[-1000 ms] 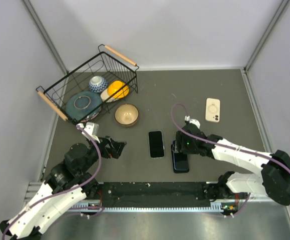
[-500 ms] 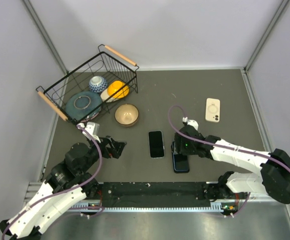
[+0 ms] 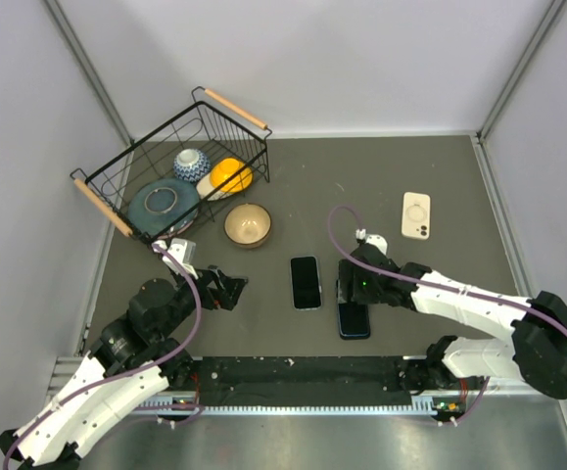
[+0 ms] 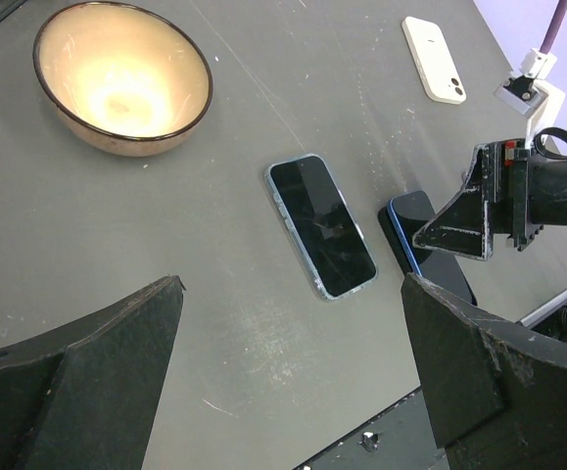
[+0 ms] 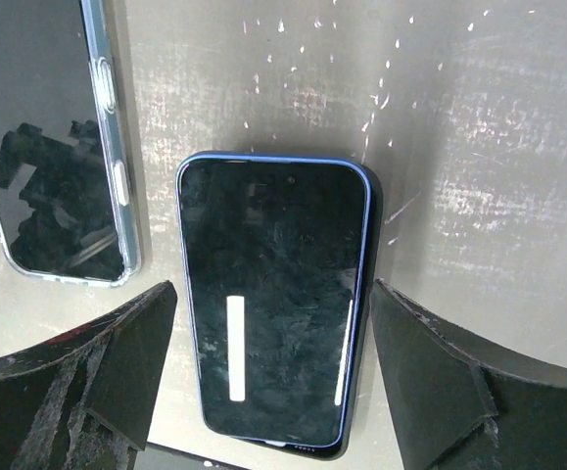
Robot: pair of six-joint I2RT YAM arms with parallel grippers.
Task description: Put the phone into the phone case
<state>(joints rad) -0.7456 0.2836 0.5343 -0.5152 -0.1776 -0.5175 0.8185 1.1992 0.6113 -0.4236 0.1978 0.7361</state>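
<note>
Jaws, right gripper [image 5: 271,362]: spread wide, 1 finger either side of blue phone [image 5: 278,245], which lies flat beside clear-edged phone [image 5: 53,147]. Left gripper [image 4: 288,352]: wide, empty. Handling: descend squarely, pinch long edges. Beige case [image 3: 416,214] lies well apart.

I can read no lettering, brand, number or label in any of my three views. The blue-edged phone [image 5: 273,294] under the right wrist camera shows a dark screen with only two pale bars of reflected light on it. The clear-edged phone [image 4: 321,226] beside it is just as dark. The white case [image 3: 416,214] at the far right of the worktop [image 3: 440,176] carries a faint ring outline, a mark rather than writing. Anything finer is too small for me to make out.
</note>
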